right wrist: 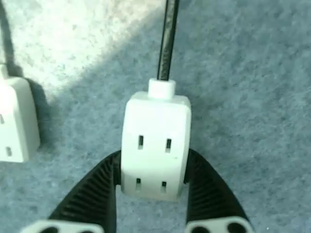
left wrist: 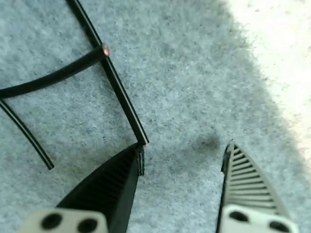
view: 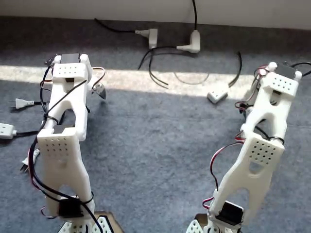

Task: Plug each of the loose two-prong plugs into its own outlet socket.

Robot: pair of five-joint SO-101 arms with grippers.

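The right pincer (right wrist: 154,155) clamped an outlet socket (right wrist: 155,121) (cord end outward). The left pincer (left wrist: 184,145) gaped wide. Seen from above, a plug (view: 22,103) lay at its nine o'clock.

Left gripper (left wrist: 184,145) jaws spread wide above grey carpet (left wrist: 194,73). Thin black cable (left wrist: 116,87) ends just beside dark fingertip (left wrist: 129,167). Thicker cable (left wrist: 53,77) meets it, copper showing at cut end.

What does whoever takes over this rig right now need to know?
Left gripper: open over the carpet, beside black cable ends.
Right gripper: shut on a white socket block, slots empty; a second white block lies beside it.
A two-prong plug and a second plug lie loose by the left arm.
Done: nothing seated in the held block.
Left: pick up each plug and insert it.
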